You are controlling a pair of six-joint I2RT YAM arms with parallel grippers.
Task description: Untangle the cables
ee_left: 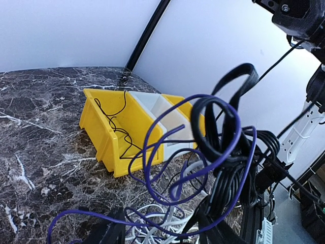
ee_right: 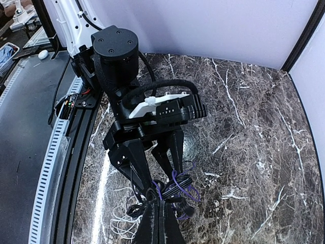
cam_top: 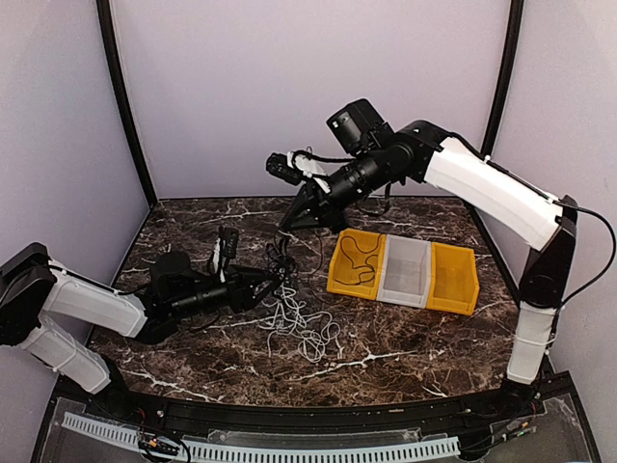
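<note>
Near table centre-left, left gripper (cam_top: 273, 280) low, fingers apart around one black-and-purple cable tangle (cam_top: 282, 256). Just right, right gripper (cam_top: 287, 228) pinched together on same tangle from above. Nearer the bases, one loose white cable (cam_top: 301, 330) on marble table (cam_top: 434, 357). Far right, three bins (cam_top: 405, 280) touching: two yellow, one clear between; one thin black cable (cam_top: 359, 258) in left yellow.

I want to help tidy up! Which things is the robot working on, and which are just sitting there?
Working on:
black-and-purple tangle

Just sitting there:
white cable pile
thin black cable
yellow bin holding that thin cable
clear bin
other yellow bin
</note>
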